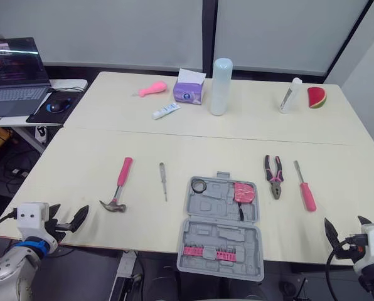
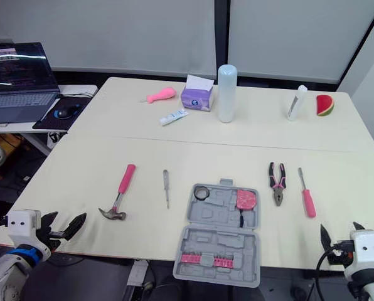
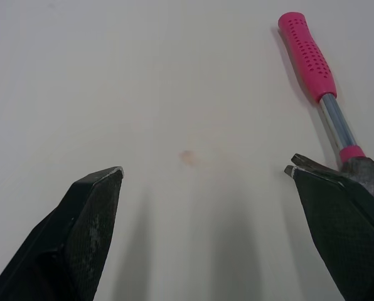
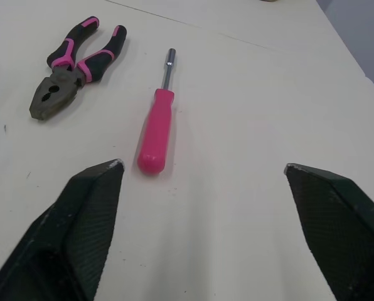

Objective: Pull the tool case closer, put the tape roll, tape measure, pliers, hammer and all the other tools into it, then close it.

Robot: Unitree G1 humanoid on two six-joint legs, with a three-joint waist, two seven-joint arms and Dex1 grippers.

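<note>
Tool case open; hammer, pliers flank it; left gripper, right gripper spread, empty.

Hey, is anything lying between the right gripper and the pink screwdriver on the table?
Nothing visible does. The right gripper is open near the table front edge, with bare tabletop between it and the pink screwdriver. The pliers lie to the screwdriver's left, apart from it and off that line.

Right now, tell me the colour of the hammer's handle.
Pink grip on the hammer; clearest in left wrist view.
</note>
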